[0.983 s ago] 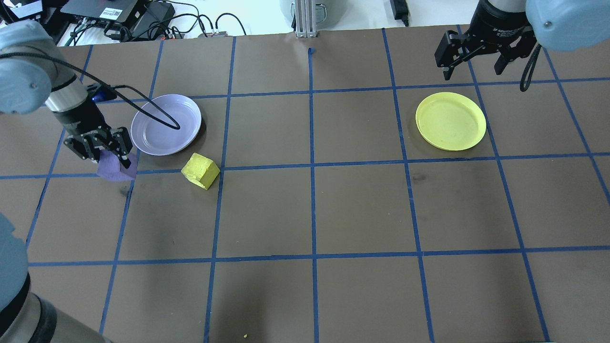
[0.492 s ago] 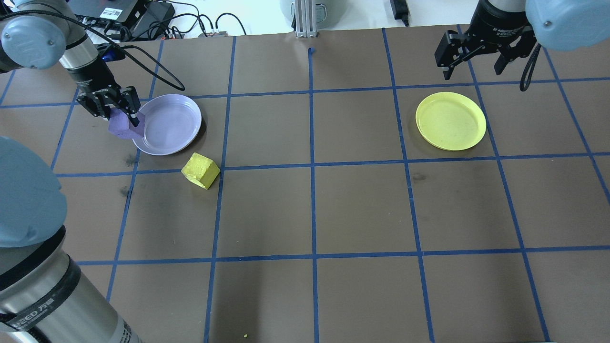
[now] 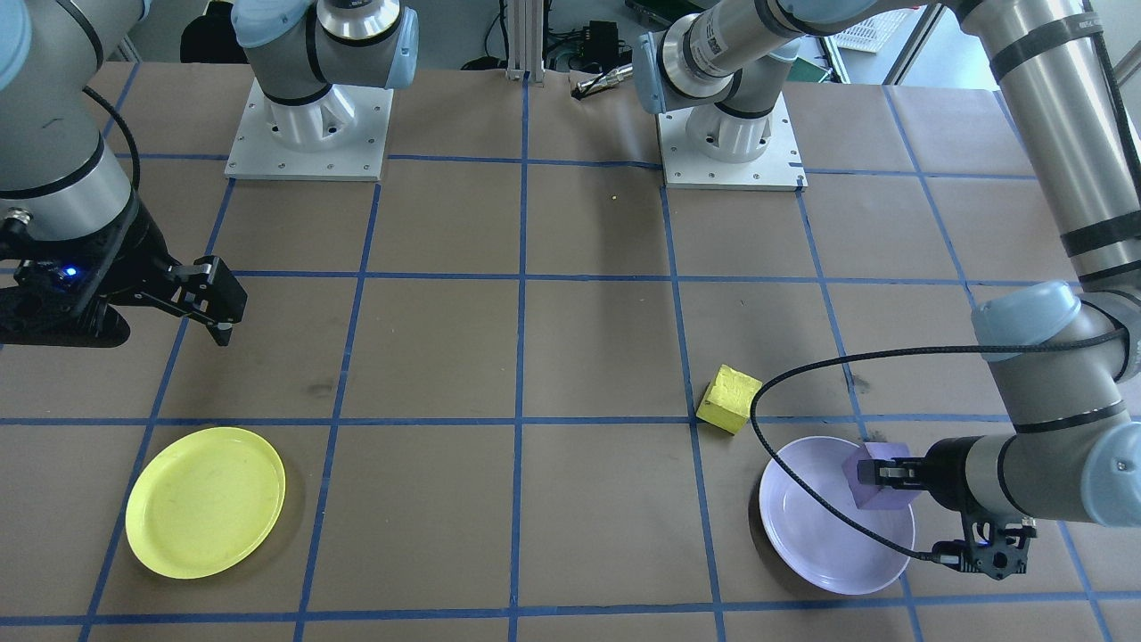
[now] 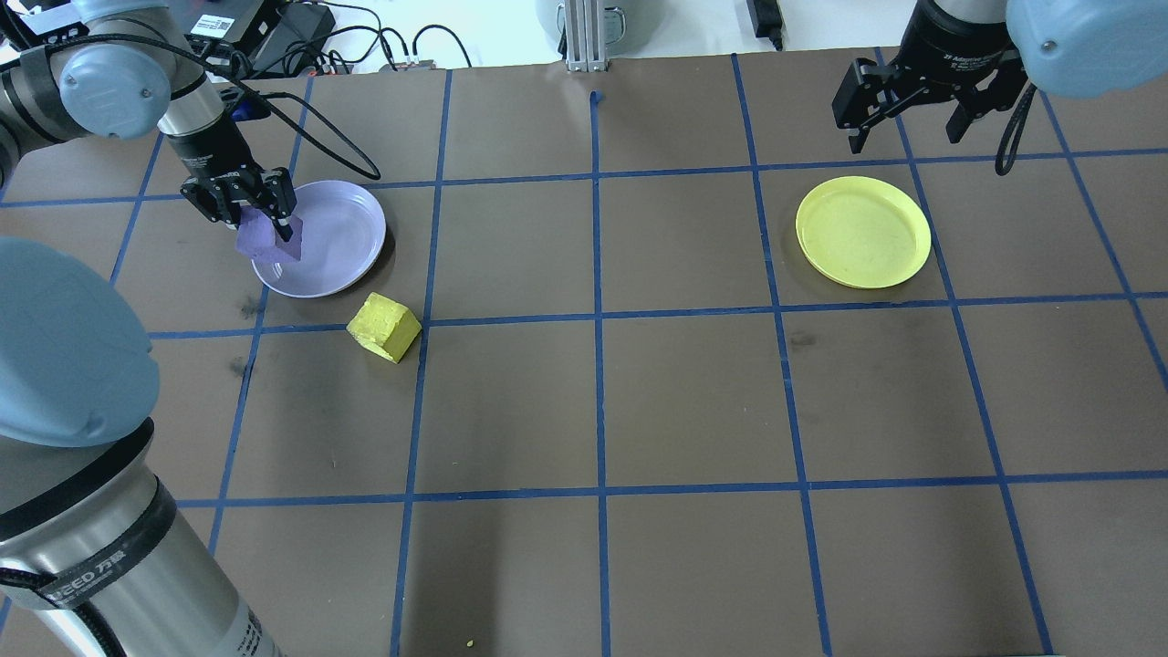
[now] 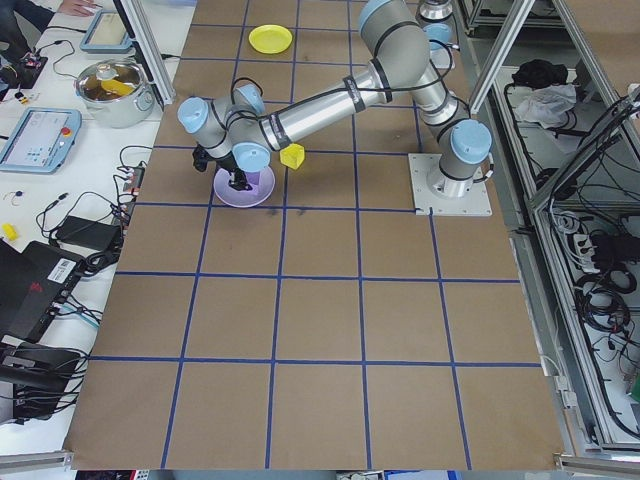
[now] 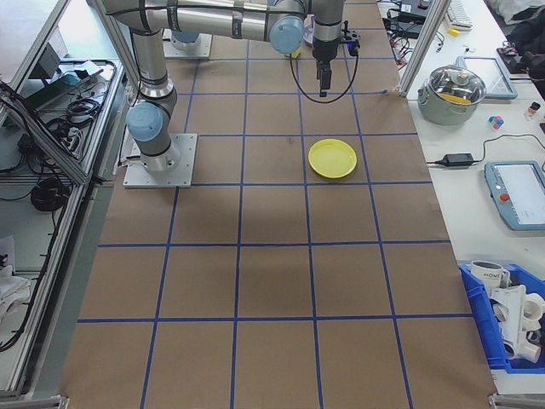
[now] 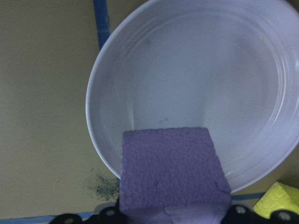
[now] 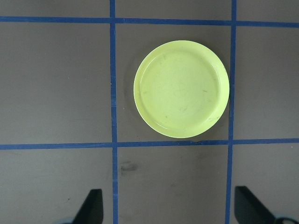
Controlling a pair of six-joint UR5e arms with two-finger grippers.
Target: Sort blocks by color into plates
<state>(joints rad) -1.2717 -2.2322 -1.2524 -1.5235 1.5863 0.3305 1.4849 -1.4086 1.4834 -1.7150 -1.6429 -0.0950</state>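
1. Left arm: reaches out from its base to the table's far left part; the forearm slopes steeply down the right side in the front-facing view, the wrist bent so the tool points down at the lavender plate (image 4: 324, 239).
2. Left gripper (image 4: 258, 216): fingers clamped on the purple block (image 4: 266, 239), one finger on each side of it. The block hangs over the plate's left rim, part over the bowl and part over the table beside it. The wrist view shows the block's rough top face low in frame, with the plate's glossy inside spread beyond it.
3. A black cable (image 3: 802, 464) loops from the left wrist out over the plate.
4. Yellow block (image 4: 384, 327): rests on the brown table (image 4: 693, 392), just beside the lavender plate's near rim, turned at an angle to the blue tape grid. It does not touch the plate.
5. Yellow plate (image 4: 863, 232): lies flat on the right half of the table, well apart from both blocks.
6. Right arm: held up over the table's far right corner, wrist pointing down, its gripper beyond the yellow plate's far edge.
7. Right gripper (image 4: 908, 108): fingers spread wide with nothing between them. Its wrist view looks straight down on the yellow plate, both fingertips showing at the lower edge, far apart.
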